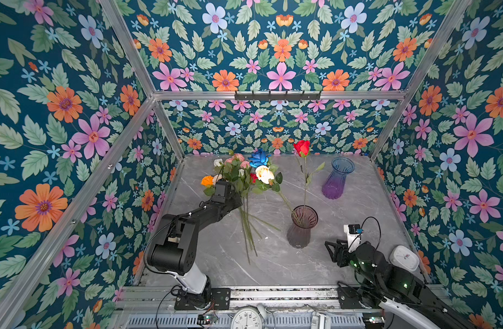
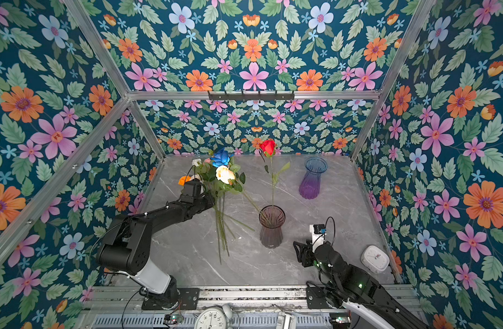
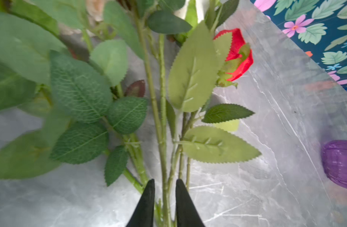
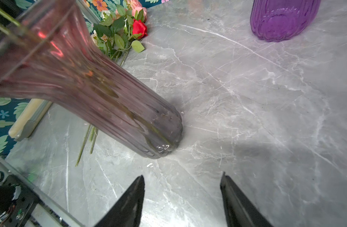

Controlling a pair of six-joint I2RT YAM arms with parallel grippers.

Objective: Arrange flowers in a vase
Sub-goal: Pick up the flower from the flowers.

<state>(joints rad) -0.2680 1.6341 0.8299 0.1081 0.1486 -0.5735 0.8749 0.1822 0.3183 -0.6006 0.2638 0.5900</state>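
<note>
I log the left end effector (image 3: 165, 181) with jaws narrow around two stems (image 3: 162, 137) of the rose bunch (image 1: 236, 171) lying ahead on the desk (image 1: 273, 265), clenched or not I cannot tell; right end effector (image 4: 183, 175) released and empty, pink vase (image 4: 109, 102) just ahead.

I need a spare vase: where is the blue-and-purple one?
In both top views the blue-and-purple vase stands upright far right on the table, beyond the pink vase.
</note>
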